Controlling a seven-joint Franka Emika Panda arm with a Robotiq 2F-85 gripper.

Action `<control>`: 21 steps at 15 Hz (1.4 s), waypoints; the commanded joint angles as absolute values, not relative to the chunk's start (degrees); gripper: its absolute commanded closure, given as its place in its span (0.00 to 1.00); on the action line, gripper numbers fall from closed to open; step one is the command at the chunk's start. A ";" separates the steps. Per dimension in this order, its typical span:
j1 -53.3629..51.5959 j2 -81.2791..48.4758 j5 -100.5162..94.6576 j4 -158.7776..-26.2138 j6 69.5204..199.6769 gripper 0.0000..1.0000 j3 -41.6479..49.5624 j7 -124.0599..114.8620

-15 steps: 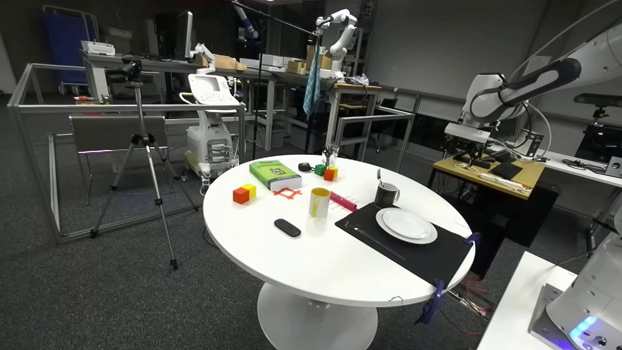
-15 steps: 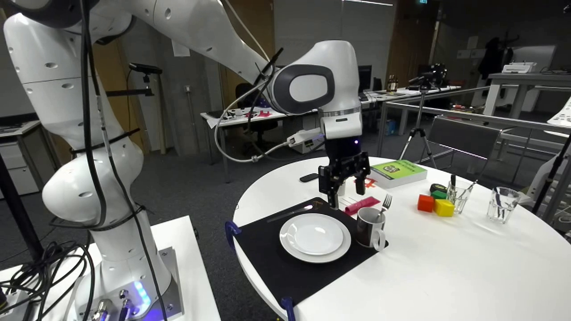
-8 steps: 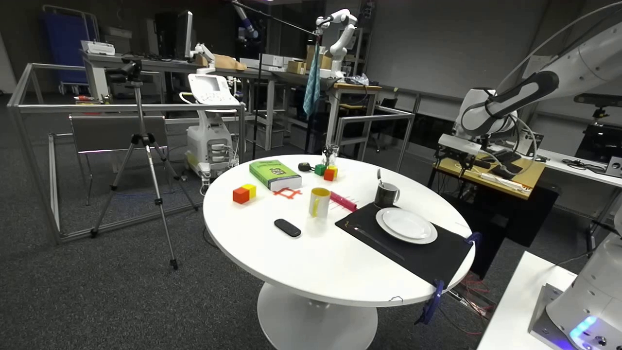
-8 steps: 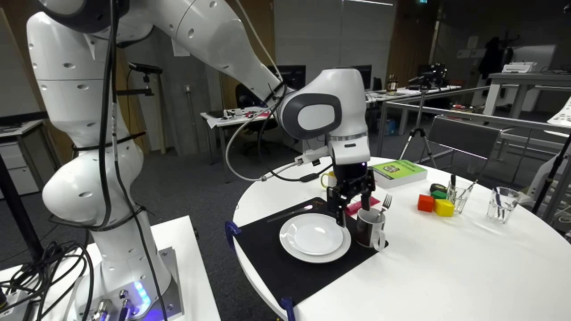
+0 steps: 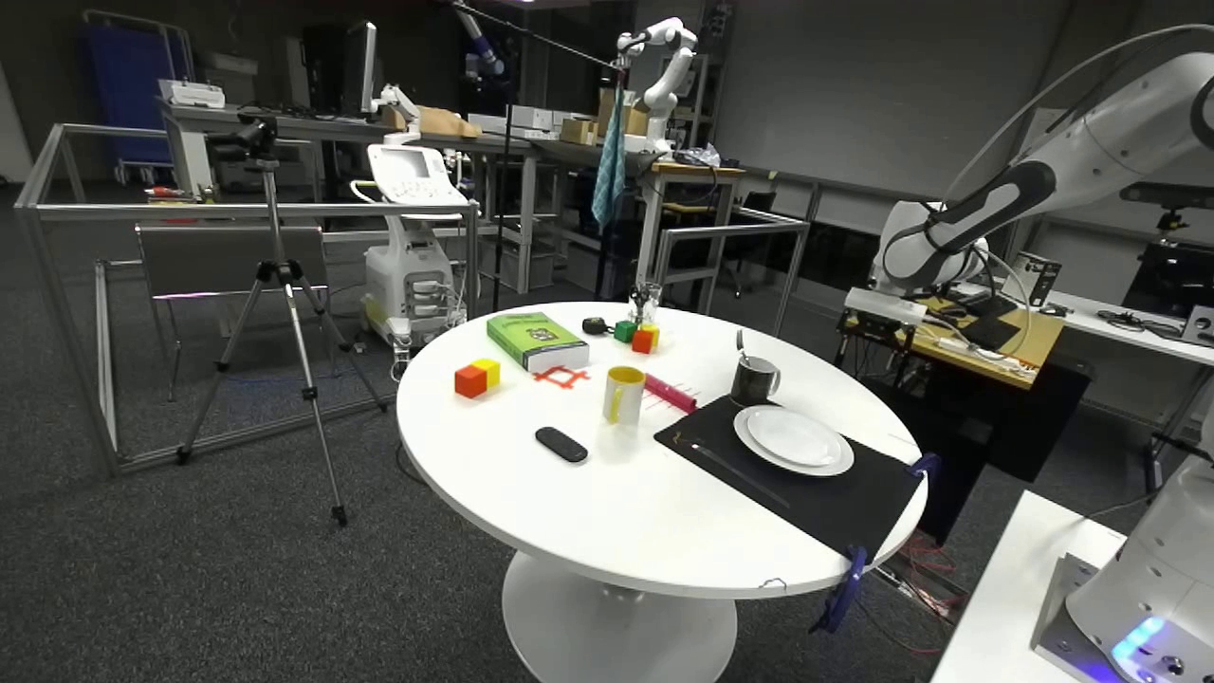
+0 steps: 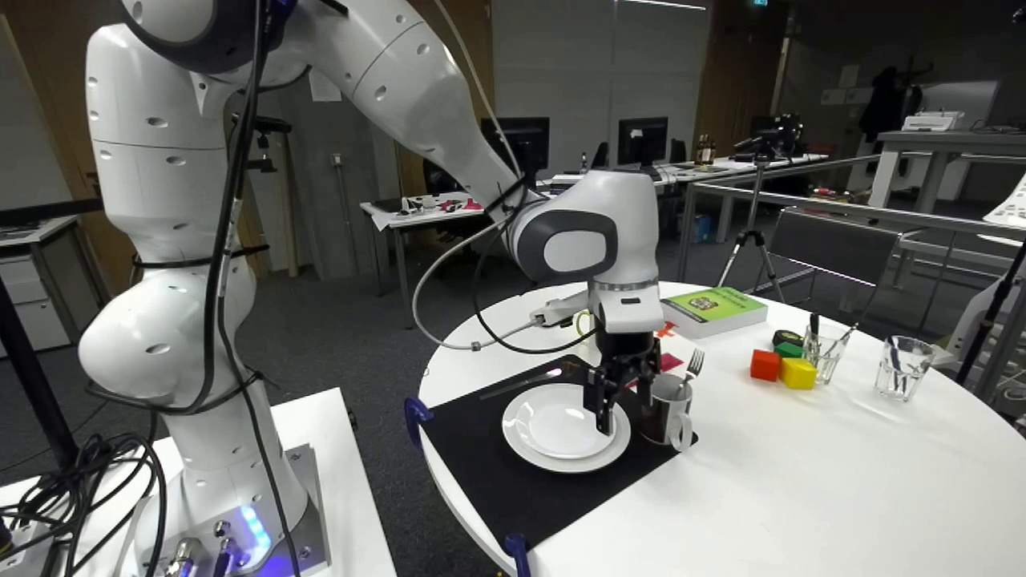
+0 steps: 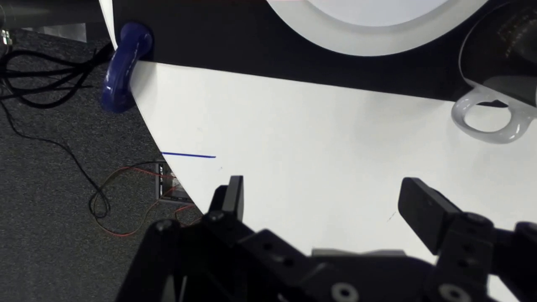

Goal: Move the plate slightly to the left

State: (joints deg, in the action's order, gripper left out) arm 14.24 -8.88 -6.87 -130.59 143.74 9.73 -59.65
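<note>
The white plate (image 6: 521,445) lies on a black mat (image 6: 521,497), with a smaller white disc, seemingly a second plate (image 6: 561,421), on top. It also shows in an exterior view (image 5: 795,460). In the wrist view the plate's rim (image 7: 365,44) is cut off by the top edge. My gripper (image 6: 625,409) is open and empty, above the table. In that exterior view a finger overlaps the plate's right rim. In the wrist view the open fingers (image 7: 323,184) have only white tabletop between them, apart from the plate.
A dark mug (image 6: 659,413) holding a fork stands close beside the plate. A knife (image 6: 521,385) lies on the mat. Blue clamps (image 7: 126,67) grip the table edge. A yellow-white mug (image 5: 623,398), a book (image 5: 538,341), cubes and glasses stand farther off.
My gripper has come down toward the table, from above the mat's far side to in front of the plate's right rim in an exterior view. The plate has not moved.
</note>
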 commanded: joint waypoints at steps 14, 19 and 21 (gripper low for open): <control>8.68 -15.06 -6.48 -129.39 150.35 0.00 14.22 -64.19; 5.48 -20.02 -6.74 -129.00 157.37 0.00 16.29 -65.46; 4.50 -21.57 -5.75 -128.70 158.93 0.00 16.88 -64.81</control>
